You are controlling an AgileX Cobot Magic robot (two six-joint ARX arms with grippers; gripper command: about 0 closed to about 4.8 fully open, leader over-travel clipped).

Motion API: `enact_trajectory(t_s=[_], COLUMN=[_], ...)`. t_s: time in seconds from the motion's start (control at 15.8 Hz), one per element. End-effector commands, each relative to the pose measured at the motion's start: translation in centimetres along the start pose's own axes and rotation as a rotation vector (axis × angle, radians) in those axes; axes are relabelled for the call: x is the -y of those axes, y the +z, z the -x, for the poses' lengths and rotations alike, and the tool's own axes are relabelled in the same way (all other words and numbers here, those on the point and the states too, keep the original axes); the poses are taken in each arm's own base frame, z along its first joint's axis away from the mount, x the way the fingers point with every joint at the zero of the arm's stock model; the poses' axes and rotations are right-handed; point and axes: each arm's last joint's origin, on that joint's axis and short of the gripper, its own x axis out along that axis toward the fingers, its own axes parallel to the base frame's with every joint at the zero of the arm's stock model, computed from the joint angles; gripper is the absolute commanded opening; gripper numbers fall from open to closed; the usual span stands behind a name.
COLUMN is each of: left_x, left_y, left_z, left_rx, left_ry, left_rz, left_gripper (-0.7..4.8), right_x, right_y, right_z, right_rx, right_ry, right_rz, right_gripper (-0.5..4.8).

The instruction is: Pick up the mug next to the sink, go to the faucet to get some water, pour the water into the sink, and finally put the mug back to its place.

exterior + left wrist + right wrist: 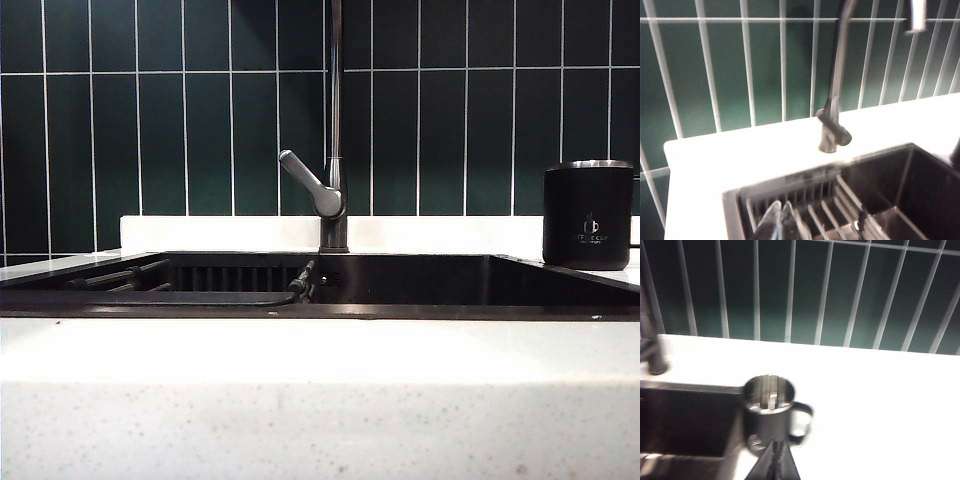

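Right end effector (774,460): jaws shut, empty, still well back from mug (769,412), aimed at its near wall. Left end effector (781,222): jaws shut, empty, over sink (920,195).
Mug upright on counter (320,400), at sink's right edge, handle away from sink.
Risk: shut jaws would push or tip mug into sink; must open first.
Count: one mug, one sink, one faucet (334,130), two end effectors.

Both grippers, left gripper (781,222) and right gripper (775,462), closed, empty.

Black mug (588,214) upright on counter right of sink (420,280), faucet (334,130) behind basin
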Motion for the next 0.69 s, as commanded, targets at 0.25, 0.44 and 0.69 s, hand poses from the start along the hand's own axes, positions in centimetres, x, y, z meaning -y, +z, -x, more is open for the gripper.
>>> enact_trajectory(t_s=[0.25, 0.44, 0.69], left_x=[-0.3, -0.1, -0.4], left_y=[-0.1, -0.3, -1.2], left_z=[-2.9, -3.4, -4.1], left_rx=[0.058, 0.054, 0.010], left_ry=[0.066, 0.003, -0.017], left_rz=[-0.031, -0.018, -0.066], left_gripper=[-0.02, 1.03, 1.39], right_x=[0.1, 0.3, -0.1], right_y=[0.0, -0.3, -1.5], right_z=[0.1, -1.2, -4.5], right_rx=[-0.022, -0.071, -0.199], right_ry=[-0.021, -0.135, -0.111], right_rz=[0.006, 0.030, 0.062], right_gripper=[0.66, 1.48, 2.09])
